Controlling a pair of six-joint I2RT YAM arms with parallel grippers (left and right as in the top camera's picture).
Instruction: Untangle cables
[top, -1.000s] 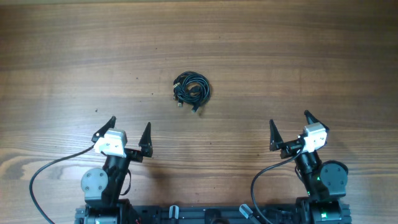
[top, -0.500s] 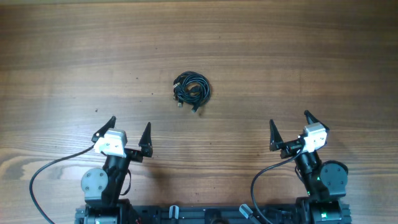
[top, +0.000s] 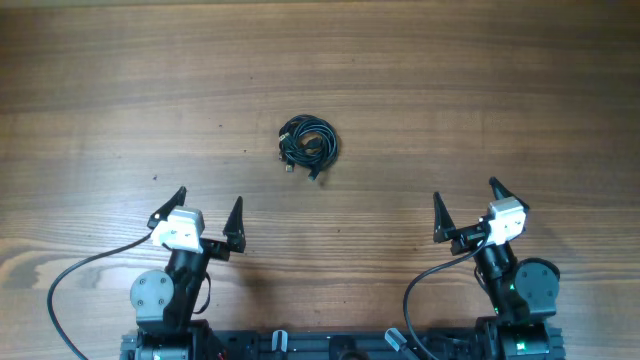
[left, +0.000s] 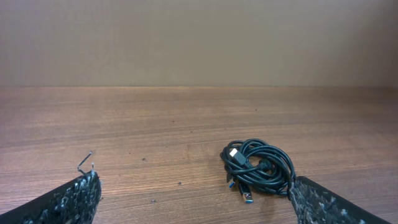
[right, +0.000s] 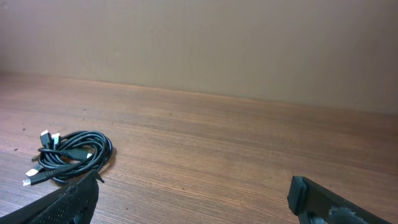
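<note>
The cables (top: 308, 146) lie as one small black knot with metal-tipped plugs on the wooden table, near its middle. The knot also shows in the left wrist view (left: 258, 169), ahead and to the right, and in the right wrist view (right: 71, 155), ahead at the far left. My left gripper (top: 208, 215) is open and empty near the front edge, left of and nearer than the knot. My right gripper (top: 467, 208) is open and empty near the front edge, right of and nearer than the knot. Neither touches the cables.
The wooden table (top: 480, 90) spreads all round the knot. Each arm's thicker black wire loops at the front, at left (top: 70, 280) and at right (top: 415, 300). A plain wall (left: 199, 37) stands behind the table's far edge.
</note>
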